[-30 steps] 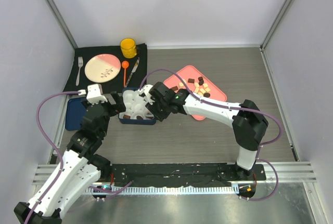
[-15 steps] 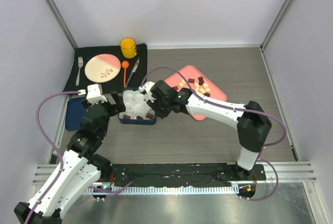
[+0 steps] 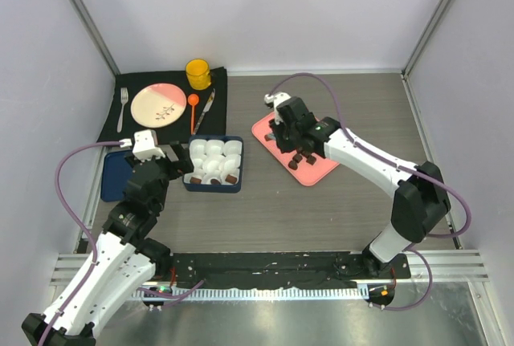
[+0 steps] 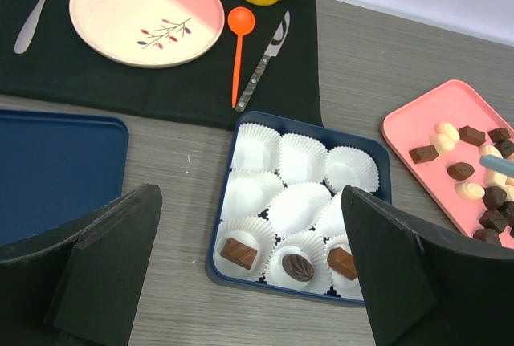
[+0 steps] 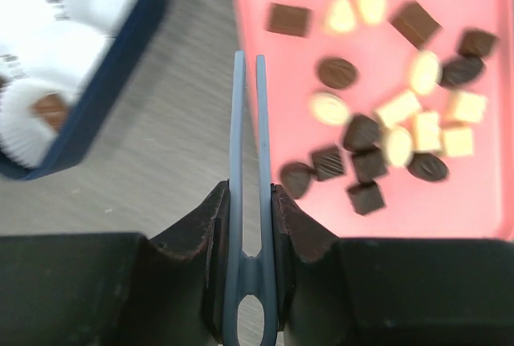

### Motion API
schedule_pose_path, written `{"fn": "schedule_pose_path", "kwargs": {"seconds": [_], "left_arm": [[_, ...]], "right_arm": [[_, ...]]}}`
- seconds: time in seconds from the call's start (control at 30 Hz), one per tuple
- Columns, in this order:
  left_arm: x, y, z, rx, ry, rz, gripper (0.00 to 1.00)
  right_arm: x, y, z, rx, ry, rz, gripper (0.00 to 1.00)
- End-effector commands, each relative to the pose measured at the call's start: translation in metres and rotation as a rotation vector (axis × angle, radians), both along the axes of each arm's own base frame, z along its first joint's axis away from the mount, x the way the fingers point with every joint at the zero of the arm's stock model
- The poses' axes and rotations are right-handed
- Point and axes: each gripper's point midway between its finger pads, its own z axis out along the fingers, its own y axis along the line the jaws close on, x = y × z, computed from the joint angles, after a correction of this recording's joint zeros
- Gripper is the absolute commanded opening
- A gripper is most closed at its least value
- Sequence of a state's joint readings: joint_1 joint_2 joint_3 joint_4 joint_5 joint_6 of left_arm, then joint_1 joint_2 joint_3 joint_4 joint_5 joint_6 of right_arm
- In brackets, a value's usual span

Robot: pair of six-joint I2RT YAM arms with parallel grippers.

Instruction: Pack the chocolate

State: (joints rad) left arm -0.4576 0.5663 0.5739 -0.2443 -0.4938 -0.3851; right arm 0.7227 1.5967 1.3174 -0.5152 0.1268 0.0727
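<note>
The chocolate pieces [image 3: 301, 156], dark brown and cream-white, lie loose on a pink tray [image 3: 320, 173]. A dark blue box [image 3: 212, 189] holds white paper cups; three dark pieces [image 4: 239, 253] [image 4: 298, 266] [image 4: 343, 262] sit in its near row. My right gripper [image 3: 285, 124] is shut on blue tweezers [image 5: 249, 121] and hovers over the tray's left edge [image 5: 482, 193], beside the pieces [image 5: 361, 133]; nothing shows between the tweezer tips. My left gripper [image 4: 253, 234] is open and empty, just to the left of the box [image 4: 301, 119].
A black mat [image 3: 136, 125] at the back left carries a plate [image 3: 158, 104], fork [image 3: 122, 108], yellow mug [image 3: 198, 73], orange spoon [image 3: 193, 107] and knife [image 3: 206, 109]. A blue lid [image 3: 115, 176] lies left of the box. Walls close in both sides.
My right gripper with the tweezers has moved from over the box to the right and back, over the pink tray. The box's near row now shows uncovered. The left arm has not moved.
</note>
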Motion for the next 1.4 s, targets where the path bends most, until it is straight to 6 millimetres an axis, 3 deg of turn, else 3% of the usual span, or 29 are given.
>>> {"fn": "schedule_pose_path", "kwargs": {"seconds": [0.0, 0.17, 0.3, 0.67, 0.93, 1.37], "left_arm": [[0.002, -0.001, 0.026, -0.029, -0.064, -0.006, 1.0], [0.002, -0.002, 0.026, -0.028, -0.064, -0.009, 1.0], [0.003, -0.002, 0.026, -0.026, -0.061, -0.011, 1.0], [0.004, -0.004, 0.024, -0.024, -0.055, -0.016, 1.0], [0.004, -0.003, 0.025, -0.024, -0.059, -0.015, 1.0], [0.003, -0.002, 0.028, -0.026, -0.068, -0.01, 1.0]], "right_arm": [[0.021, -0.036, 0.005, 0.028, -0.021, -0.152, 0.24], [0.04, -0.077, -0.012, 0.018, 0.016, -0.293, 0.24], [0.047, -0.095, -0.027, 0.016, 0.067, -0.394, 0.24], [0.047, -0.091, -0.059, 0.108, 0.19, -0.593, 0.27], [0.05, -0.106, -0.063, 0.08, 0.169, -0.708, 0.32], [0.056, -0.1, -0.074, 0.069, 0.2, -0.706, 0.34]]}}
